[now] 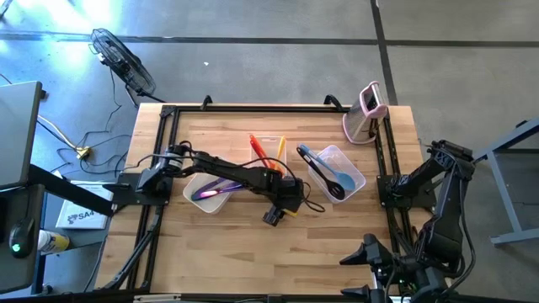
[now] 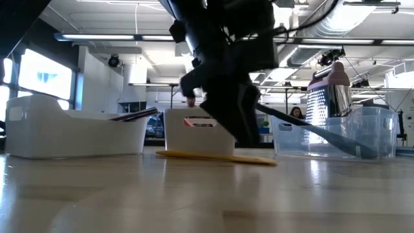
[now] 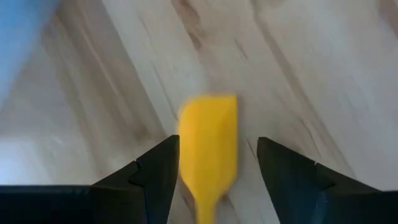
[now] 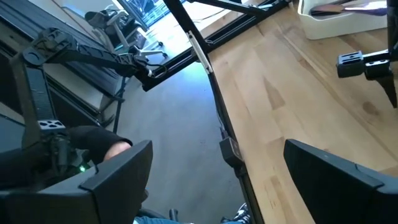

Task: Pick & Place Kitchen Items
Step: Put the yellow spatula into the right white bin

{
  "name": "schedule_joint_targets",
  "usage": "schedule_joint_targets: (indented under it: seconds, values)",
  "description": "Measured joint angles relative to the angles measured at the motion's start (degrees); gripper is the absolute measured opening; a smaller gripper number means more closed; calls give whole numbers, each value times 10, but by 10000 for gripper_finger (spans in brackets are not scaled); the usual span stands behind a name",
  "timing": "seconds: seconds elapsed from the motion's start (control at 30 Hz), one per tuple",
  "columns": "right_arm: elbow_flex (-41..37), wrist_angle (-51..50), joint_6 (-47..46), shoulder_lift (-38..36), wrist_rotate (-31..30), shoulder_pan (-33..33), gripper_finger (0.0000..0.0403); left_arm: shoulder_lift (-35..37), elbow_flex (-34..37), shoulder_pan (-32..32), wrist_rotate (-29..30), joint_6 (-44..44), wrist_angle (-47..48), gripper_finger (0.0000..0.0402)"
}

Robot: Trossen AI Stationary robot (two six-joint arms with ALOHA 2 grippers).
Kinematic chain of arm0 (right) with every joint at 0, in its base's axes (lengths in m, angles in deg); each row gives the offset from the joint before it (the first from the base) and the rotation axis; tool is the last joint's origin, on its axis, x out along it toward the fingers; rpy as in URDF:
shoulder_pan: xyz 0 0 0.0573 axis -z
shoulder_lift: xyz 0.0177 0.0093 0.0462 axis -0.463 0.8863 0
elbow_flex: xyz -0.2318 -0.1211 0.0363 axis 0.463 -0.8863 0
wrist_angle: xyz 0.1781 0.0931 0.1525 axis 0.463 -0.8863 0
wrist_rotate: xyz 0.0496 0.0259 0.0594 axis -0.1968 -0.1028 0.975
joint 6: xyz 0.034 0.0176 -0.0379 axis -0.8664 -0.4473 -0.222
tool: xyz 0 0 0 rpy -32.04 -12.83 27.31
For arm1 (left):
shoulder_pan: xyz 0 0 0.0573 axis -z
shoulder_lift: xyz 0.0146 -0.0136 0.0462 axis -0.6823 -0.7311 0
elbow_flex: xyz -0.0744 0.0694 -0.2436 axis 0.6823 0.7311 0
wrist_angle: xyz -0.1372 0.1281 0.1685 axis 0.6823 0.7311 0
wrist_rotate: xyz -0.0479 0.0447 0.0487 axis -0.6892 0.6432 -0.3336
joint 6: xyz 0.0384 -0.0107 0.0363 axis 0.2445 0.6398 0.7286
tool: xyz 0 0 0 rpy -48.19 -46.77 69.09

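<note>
At the centre of the high view the left gripper is low over the wooden table, its two dark fingers parted on either side of the flat yellow silicone spatula lying on the bare boards, apparently not yet pinched. This looks like the pick step, and the next move calls for closing on the handle and lifting it towards one of the clear plastic tubs. The handle is cut off at the wrist view's lower edge, and the right gripper waits wide open and empty off the table's lower right corner.
</note>
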State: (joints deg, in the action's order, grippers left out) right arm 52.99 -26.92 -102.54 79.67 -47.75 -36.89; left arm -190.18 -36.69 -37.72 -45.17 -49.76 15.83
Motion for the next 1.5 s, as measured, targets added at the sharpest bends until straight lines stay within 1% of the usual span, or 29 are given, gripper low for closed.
schedule_joint_targets:
  seconds: [0.1,0.33,0.77,0.83,0.9,0.97,1.4,1.5]
  values:
    - [0,-2,0,0,0,2,356,-4,1,-1,-2,-7,19,209]
    - [0,-4,1,0,1,5,356,-30,-2,-1,8,-4,3,209]
    - [0,-4,-2,0,1,4,356,-37,-2,-4,10,-20,7,209]
    - [0,-4,-2,0,1,4,356,-37,-2,-4,20,-33,4,209]
    - [0,-4,-3,0,1,4,356,-37,-2,-3,43,-53,4,209]
    - [0,-4,-3,0,1,4,356,-37,-1,0,49,-59,4,209]
    - [0,-4,-3,0,2,4,356,-38,-1,-1,28,-50,10,209]
    - [0,-4,-4,0,2,4,356,-38,-1,-1,25,-50,14,195]
